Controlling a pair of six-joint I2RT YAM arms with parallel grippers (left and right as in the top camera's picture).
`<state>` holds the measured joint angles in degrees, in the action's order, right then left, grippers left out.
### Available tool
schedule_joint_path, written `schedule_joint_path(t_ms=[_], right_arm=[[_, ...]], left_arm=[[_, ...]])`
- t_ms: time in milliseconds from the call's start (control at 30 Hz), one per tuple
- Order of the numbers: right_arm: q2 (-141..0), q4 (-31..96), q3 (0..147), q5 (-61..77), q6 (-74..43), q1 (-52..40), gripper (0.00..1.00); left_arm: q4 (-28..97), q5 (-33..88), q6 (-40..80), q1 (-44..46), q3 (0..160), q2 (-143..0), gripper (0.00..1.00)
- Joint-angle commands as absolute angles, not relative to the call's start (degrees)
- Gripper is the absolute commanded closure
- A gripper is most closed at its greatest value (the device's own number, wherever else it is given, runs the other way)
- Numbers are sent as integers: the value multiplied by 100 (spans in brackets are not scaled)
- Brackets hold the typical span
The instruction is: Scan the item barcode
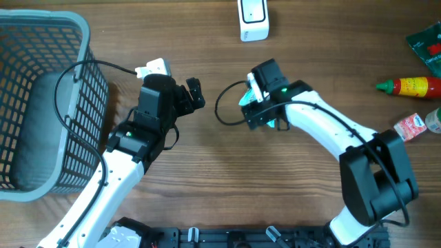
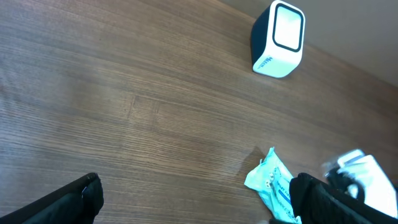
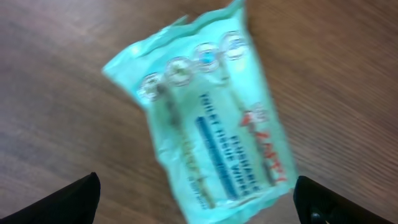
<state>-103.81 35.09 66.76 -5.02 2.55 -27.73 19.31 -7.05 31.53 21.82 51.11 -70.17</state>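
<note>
The right gripper (image 3: 199, 200) hangs with its 2 fingers spread wide and holds nothing. Directly below it, in the gap between the fingers, a teal packet of wipes (image 3: 211, 118) lies flat on the table (image 1: 207, 172), printed side up. Neither finger appears to touch it. The wrist view is blurred, so I cannot pick out a barcode on the upper face.

The left gripper (image 1: 196, 95) is just as wide open and empty, pointing toward the packet from the other side with bare wood under it.

Further out, the white scanner (image 1: 253, 19) stands at the far edge of the table, well apart from the packet, and a grey basket (image 1: 86, 34) sits at the left.

Judging from this, the scan looks not yet done: the packet is neither gripped nor lifted. It would need to be grasped, carried to the scanner and turned barcode-first toward its window.
</note>
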Motion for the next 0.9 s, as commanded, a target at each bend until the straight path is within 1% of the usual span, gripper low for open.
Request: schedule_joint_path(t_ms=[0,100,167,267,400,500,567,633,700,733,833,867], right_arm=[[-10328,3389,6514,-1063,451,-3155,0],[-10328,3076,6204,-1981,377,-3299,1],[-10328,2757,5955,-2324,303,-3288,1],[-10328,2563,5798,-2379,305,-3218,1],[-10331,2412,5771,-2333,342,-3124,5],[-10344,2314,5771,-1938,622,-3122,10],[-10403,2311,5771,-1925,602,-3122,15],[-10575,2342,5771,-1981,609,-3116,24],[-10779,2362,5771,-1990,609,-3109,28],[-10871,2383,5771,-1990,607,-3109,33],[-11104,2504,5771,-1990,569,-3140,51],[-11128,2552,5771,-2005,530,-3144,53]], left_arm=[[1918,-779,3039,2213,5153,-7013,0],[1918,-779,3039,2213,5153,-7013,0],[1916,-781,3041,2213,5153,-7013,0],[1918,-779,3041,2213,5153,-7013,0],[1918,-779,3041,2213,5153,-7013,0],[1918,-781,3041,2213,5153,-7013,0],[1918,-781,3041,2213,5153,-7013,0],[1918,-779,3039,2213,5153,-7013,0],[1918,-779,3039,2213,5153,-7013,0],[1918,-779,3039,2213,5153,-7013,0],[1918,-779,3039,2213,5153,-7013,0],[1918,-779,3039,2213,5153,-7013,0]])
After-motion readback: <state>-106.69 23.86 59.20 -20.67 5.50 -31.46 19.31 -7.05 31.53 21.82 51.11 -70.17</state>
